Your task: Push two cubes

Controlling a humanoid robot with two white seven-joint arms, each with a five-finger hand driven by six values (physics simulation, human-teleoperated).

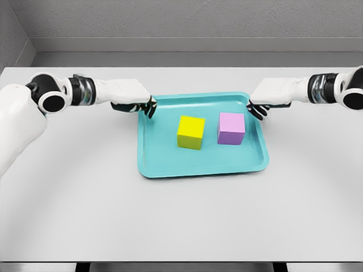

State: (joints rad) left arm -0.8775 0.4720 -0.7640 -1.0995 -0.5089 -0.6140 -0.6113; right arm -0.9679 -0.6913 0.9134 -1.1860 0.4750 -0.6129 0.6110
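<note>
A yellow cube [190, 132] and a purple cube [231, 128] stand side by side, a small gap between them, inside a teal tray [170, 164] in the middle of the table. My left hand [143, 105] hovers at the tray's upper left corner, fingers relaxed and pointing at the tray, holding nothing. At the tray's upper right corner my right hand [258, 109] mirrors it, fingers loosely bent over the rim, just up and right of the purple cube. Neither hand touches a cube.
The tray lies on a light grey table [79, 204] whose front edge runs along the bottom of the view. A grey wall stands behind the table's far edge.
</note>
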